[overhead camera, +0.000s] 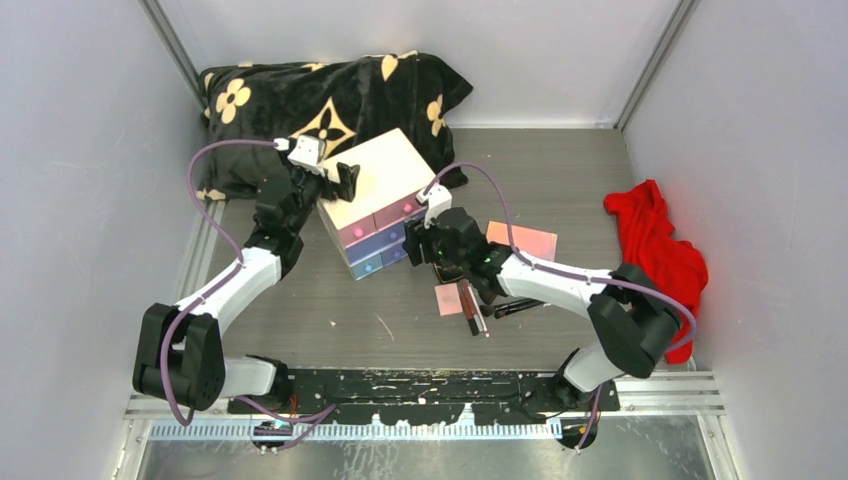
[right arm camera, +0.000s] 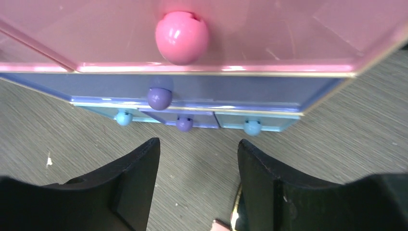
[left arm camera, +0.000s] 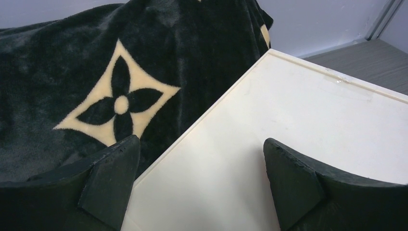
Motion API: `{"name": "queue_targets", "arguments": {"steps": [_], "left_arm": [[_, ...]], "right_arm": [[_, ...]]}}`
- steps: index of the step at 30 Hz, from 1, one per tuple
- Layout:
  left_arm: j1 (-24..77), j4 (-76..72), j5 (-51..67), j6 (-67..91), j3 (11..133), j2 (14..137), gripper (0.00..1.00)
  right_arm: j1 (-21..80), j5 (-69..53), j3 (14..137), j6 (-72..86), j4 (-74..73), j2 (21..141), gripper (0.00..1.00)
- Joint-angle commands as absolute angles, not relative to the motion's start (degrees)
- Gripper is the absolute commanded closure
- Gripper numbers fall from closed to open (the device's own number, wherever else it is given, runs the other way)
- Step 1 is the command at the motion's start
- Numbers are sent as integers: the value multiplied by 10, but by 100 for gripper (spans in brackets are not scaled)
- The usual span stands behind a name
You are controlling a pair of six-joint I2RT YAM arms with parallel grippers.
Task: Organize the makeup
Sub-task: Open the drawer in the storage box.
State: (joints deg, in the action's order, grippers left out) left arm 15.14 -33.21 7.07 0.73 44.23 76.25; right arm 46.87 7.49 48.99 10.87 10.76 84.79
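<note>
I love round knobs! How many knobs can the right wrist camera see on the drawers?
5: pink knob on top, upper purple knob below it, then along the bottom left blue knob, lower purple knob, right blue knob. More may hide outside the picture.

Grey wood-grain table (overhead camera: 300, 310) is carrying a black flowered blanket (overhead camera: 300, 100) at far left, with a white drawer chest (overhead camera: 385, 170) sitting just beside it and a red cloth (overhead camera: 655, 250) lying at right. Pink palette (overhead camera: 530, 240), small pink compact (overhead camera: 448, 299), slim tube (overhead camera: 466, 298) and black brush (overhead camera: 518, 308) are lying right of the chest.

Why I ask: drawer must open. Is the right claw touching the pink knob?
Apart: right wrist view shows table and lower drawers between claw and knob.
</note>
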Motion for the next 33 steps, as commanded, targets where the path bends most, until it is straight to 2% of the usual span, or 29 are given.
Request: {"name": "queue_targets", "arguments": {"steps": [1, 6, 13, 26, 33], "left_arm": [[159, -161, 74, -11, 396, 806, 0], [159, -161, 74, -11, 397, 807, 0], [160, -159, 72, -11, 399, 809, 0], [160, -162, 72, -10, 396, 806, 0], [160, -162, 72, -10, 396, 805, 0]], "right_arm": [[471, 30, 527, 136, 176, 876, 35], [476, 26, 543, 135, 188, 896, 35], [482, 11, 571, 135, 183, 911, 40], [507, 63, 607, 128, 181, 958, 40], [517, 101, 614, 115, 179, 952, 44]]}}
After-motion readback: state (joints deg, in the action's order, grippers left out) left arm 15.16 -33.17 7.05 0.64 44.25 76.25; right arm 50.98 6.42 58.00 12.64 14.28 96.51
